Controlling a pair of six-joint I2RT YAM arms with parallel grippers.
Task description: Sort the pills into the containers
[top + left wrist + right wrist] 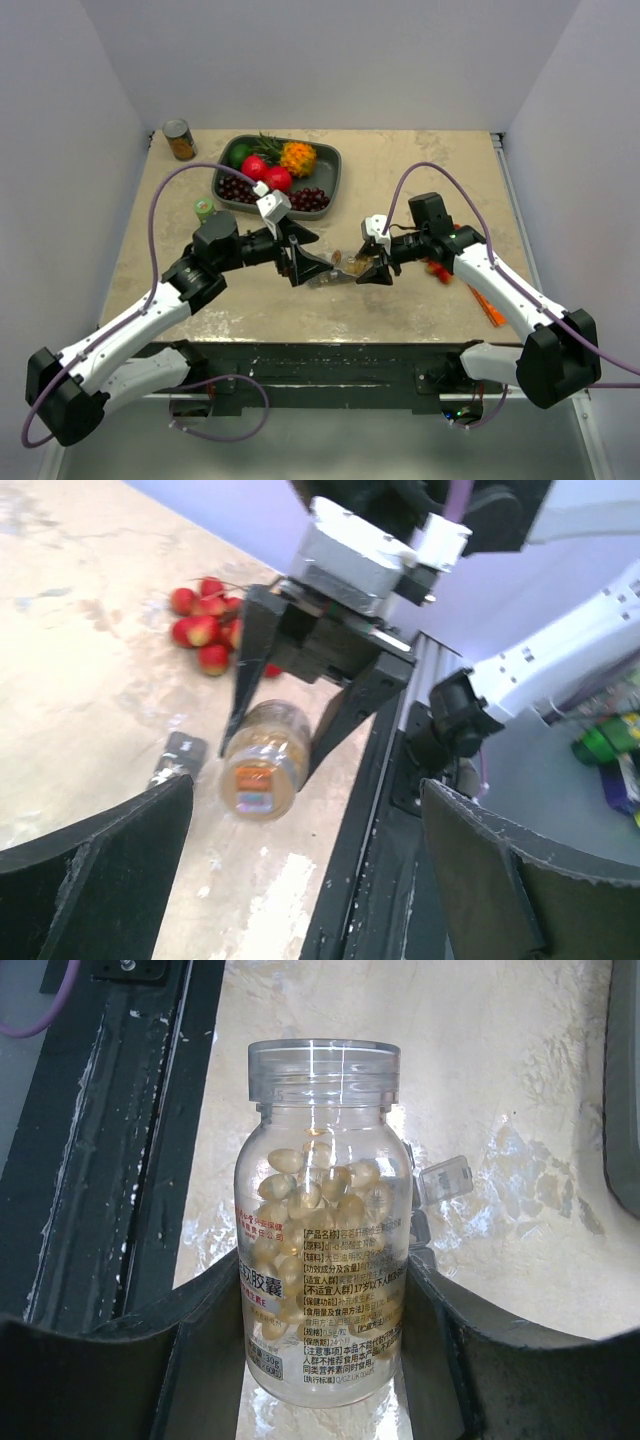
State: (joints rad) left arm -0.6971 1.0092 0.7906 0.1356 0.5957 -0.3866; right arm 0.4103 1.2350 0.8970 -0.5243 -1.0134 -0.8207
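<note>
Left hand (306,266): fingers spread wide with nothing between them. In your left wrist view the pill bottle (322,1230) sits just past its fingertips.

Right hand (320,1295): clamped on the pill bottle, with one finger on each side of the lower body. It's a clear bottle full of pale capsules, and the clear cap (323,1065) is on. The cap end points away from the right wrist, toward the left hand. From overhead the two hands face each other over the near-centre of the counter (400,190), with the bottle between them.

Containers (446,1178): you get a small clear square lid flap and parts of some dark compartments on the counter, just right of the bottle in the right wrist view. The bottle and fingers hide the rest. I can't tell from here which compartments they are, or whether any pills are in them.

Other items:
- The fruit tray (330,165) is at the back of the counter, well apart from the right hand.
- The tin can (179,140) is in the far-left corner.
- A cluster of small red fruits (205,630) lies on the counter beyond the right hand in the left wrist view.
</note>
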